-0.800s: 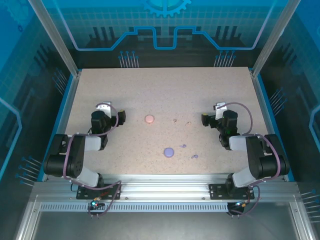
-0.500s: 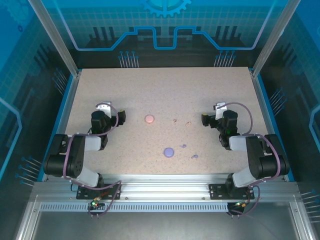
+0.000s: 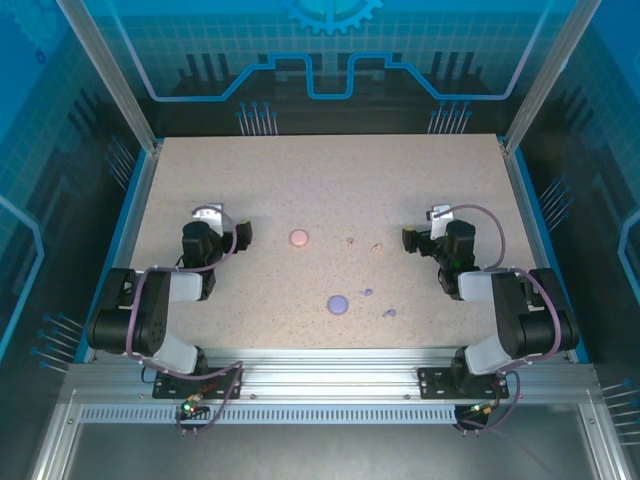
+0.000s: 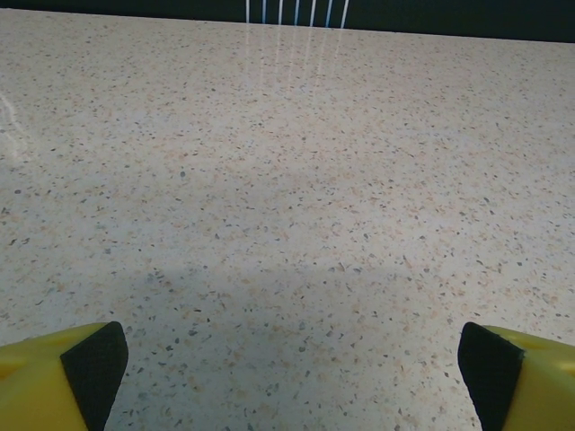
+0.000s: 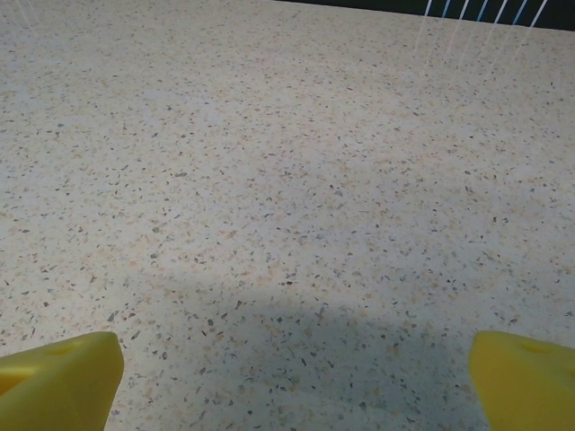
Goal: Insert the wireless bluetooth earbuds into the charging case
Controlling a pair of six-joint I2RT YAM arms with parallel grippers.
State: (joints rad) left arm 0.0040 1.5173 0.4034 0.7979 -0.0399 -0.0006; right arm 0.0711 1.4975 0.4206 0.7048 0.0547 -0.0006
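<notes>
Two pale beige earbuds [image 3: 350, 241] [image 3: 375, 247] lie on the speckled table right of a round pink charging case [image 3: 299, 238]. Nearer the front, two lilac earbuds [image 3: 366, 293] [image 3: 388, 313] lie just right of a round purple charging case [image 3: 337, 304]. My left gripper [image 3: 243, 232] rests low at the left, well apart from the pink case. My right gripper [image 3: 410, 238] rests at the right, a short way from the beige buds. In the wrist views both the left gripper [image 4: 292, 382] and the right gripper [image 5: 296, 382] stand open, yellow fingertips wide apart over bare tabletop.
The speckled table [image 3: 330, 180] stretches bare behind the cases up to the blue back wall. Aluminium frame posts [image 3: 110, 80] [image 3: 545, 80] rise at the far corners. Both arm bases sit on the rail at the near edge [image 3: 320, 375].
</notes>
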